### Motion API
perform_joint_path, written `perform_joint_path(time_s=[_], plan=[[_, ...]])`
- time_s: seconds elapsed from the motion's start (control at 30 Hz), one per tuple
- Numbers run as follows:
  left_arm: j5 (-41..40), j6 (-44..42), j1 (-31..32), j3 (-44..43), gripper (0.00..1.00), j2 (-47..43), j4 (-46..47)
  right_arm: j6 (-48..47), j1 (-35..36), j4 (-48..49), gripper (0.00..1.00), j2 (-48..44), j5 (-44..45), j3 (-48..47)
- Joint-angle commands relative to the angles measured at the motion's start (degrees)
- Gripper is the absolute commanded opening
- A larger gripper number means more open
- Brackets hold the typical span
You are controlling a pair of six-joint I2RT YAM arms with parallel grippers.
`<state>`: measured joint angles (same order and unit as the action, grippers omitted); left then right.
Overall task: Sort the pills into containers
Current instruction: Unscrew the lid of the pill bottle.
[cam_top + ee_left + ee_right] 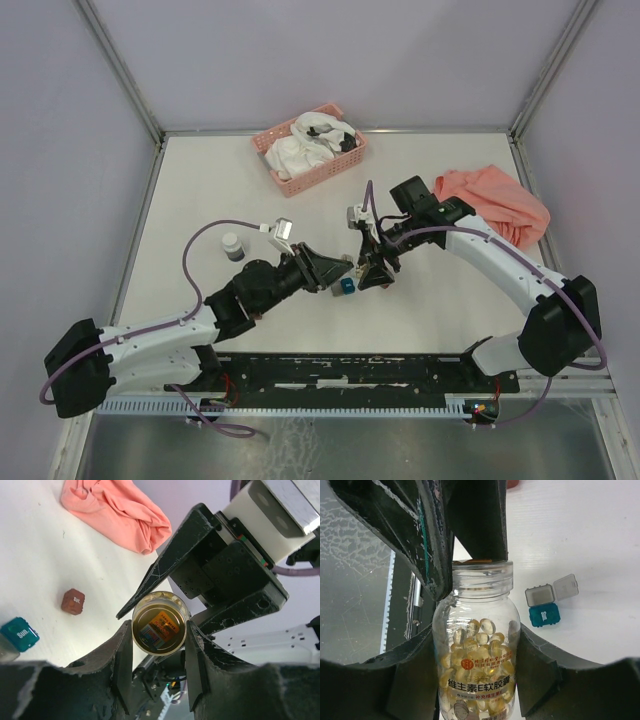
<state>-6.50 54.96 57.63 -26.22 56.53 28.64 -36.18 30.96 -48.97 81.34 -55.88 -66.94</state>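
My right gripper point(476, 647) is shut on a clear bottle point(482, 582) of yellowish pills point(479, 652), holding it by the body; its neck has a clear lid on it. My left gripper point(159, 630) is shut on the bottle's rim point(160, 622), a finger on each side, and I look at the orange label on its closed top. Both grippers meet mid-table, the left one point(340, 268) facing the right one point(372, 268). On the table beside them are three containers: a teal box point(544, 615) marked "Sun.", a grey box point(540, 595) with its lid flipped open, and a dark red box point(73, 601) marked "Sat.".
A pink slatted basket point(308, 148) holding white items stands at the back. A salmon cloth point(495, 200) lies bunched at the right. A small white-topped, dark-bottomed item point(232, 246) stands left of the arms. The teal box point(347, 286) sits just below the grippers.
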Motion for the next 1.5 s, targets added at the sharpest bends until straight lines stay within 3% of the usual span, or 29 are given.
perform_joint_path(time_s=[0.0,0.07,0.23,0.43,0.63,0.83,0.97,1.07,1.13,1.2,1.33,1.47], plan=[[-1.4,11.5,0.1,-3.7,0.04,0.9,-0.2,0.5,-0.6,1.6,0.02,-0.4,0.9,-0.2],[-1.3,10.9,0.1,-3.9,0.06,1.1,-0.4,0.5,-0.6,1.6,0.02,-0.4,0.9,-0.2],[-1.4,4.7,0.1,-2.7,0.22,1.0,-0.2,0.4,-0.6,1.4,0.02,-0.9,0.6,-0.2],[-0.8,3.3,0.0,-1.4,0.61,0.9,0.6,-0.2,-0.6,0.9,0.02,-1.1,-0.2,-0.3],[-0.2,-0.7,0.0,-0.4,0.82,-1.6,-1.0,-0.9,-0.6,0.3,0.02,-1.7,-1.1,-0.4],[5.2,-12.9,0.0,5.2,0.83,-8.1,-1.4,-2.8,-0.8,-1.1,0.02,-2.4,-2.3,-0.7],[16.1,-33.3,0.0,11.0,0.84,-15.0,7.5,-5.9,-0.8,-3.4,0.02,-3.1,-4.1,-0.9],[17.5,-49.0,0.1,15.2,0.99,-18.3,16.0,-9.3,-0.7,-5.4,0.02,-3.5,-5.7,-1.1],[15.7,-55.1,-0.3,15.8,0.99,-17.9,19.5,-11.2,-0.7,-6.6,0.02,-4.1,-6.0,-1.0],[20.5,-57.5,-2.7,12.7,0.99,-14.7,19.8,-12.3,-0.7,-7.0,0.02,-4.6,-5.9,-0.7],[41.8,-50.2,-11.9,6.5,1.0,-3.8,27.2,-13.4,-0.7,-7.6,0.02,-5.0,-6.3,-0.5],[46.6,-49.2,-12.8,2.3,0.99,3.8,30.0,-14.3,-0.7,-8.4,0.02,-5.0,-6.3,-0.8]])
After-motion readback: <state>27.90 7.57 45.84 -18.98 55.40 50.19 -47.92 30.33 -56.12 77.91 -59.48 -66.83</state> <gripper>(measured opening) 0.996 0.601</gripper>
